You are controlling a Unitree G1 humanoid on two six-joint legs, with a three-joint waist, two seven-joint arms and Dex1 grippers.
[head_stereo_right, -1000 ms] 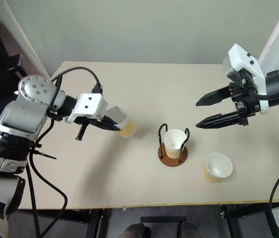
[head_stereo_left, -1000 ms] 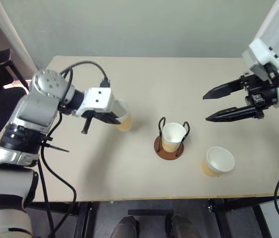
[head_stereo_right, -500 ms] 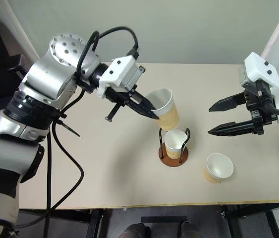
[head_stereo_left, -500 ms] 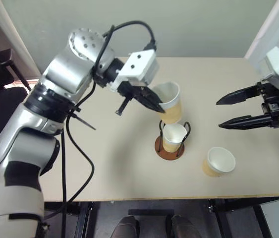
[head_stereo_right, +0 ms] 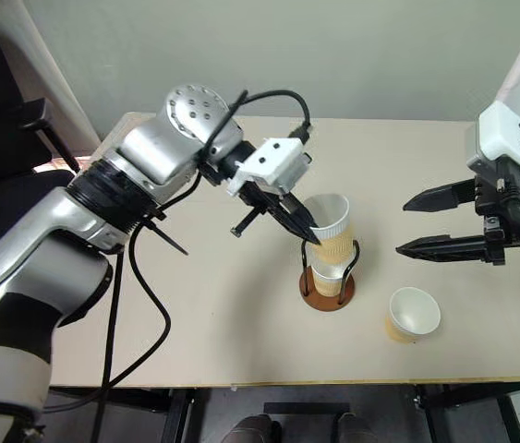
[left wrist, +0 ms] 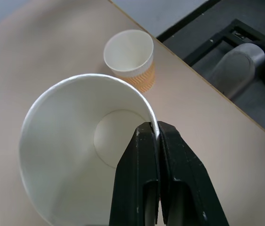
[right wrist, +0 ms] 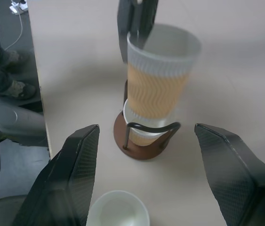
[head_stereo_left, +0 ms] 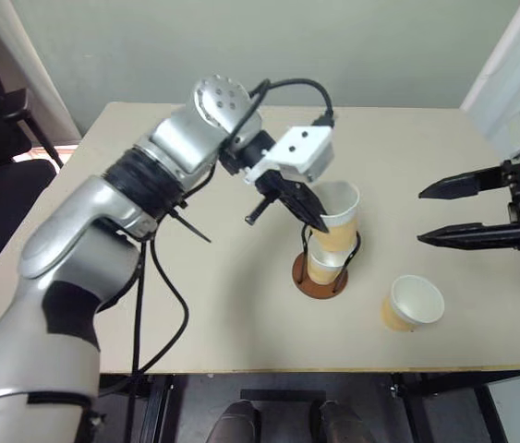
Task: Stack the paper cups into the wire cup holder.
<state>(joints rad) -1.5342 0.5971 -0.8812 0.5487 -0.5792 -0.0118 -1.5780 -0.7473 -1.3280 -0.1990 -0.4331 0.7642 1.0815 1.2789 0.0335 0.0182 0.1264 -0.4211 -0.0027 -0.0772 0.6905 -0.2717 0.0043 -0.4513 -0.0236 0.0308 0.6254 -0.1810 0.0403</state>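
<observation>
My left gripper [head_stereo_left: 319, 221] is shut on the rim of a tan paper cup [head_stereo_left: 338, 218], one finger inside and one outside [left wrist: 156, 133]. That cup hangs slightly tilted over the wire cup holder [head_stereo_left: 322, 281], its bottom at the mouth of a second paper cup [right wrist: 144, 134] that stands inside the wire loops. A third paper cup [head_stereo_left: 412, 303] stands upright on the table to the right of the holder. My right gripper [head_stereo_left: 421, 218] hovers open to the right of the holder, above the third cup, with nothing between its fingers [right wrist: 76, 169].
The beige table [head_stereo_left: 204, 314] carries only the holder and the cups. Its front edge runs close below the third cup. A dark chair [head_stereo_left: 1, 157] stands off the table's left side, and a pale wall lies behind.
My left arm has carried the held cup from the table's left side rightwards and up to just over the holder. The right gripper has drawn back a little to the right, still open.
</observation>
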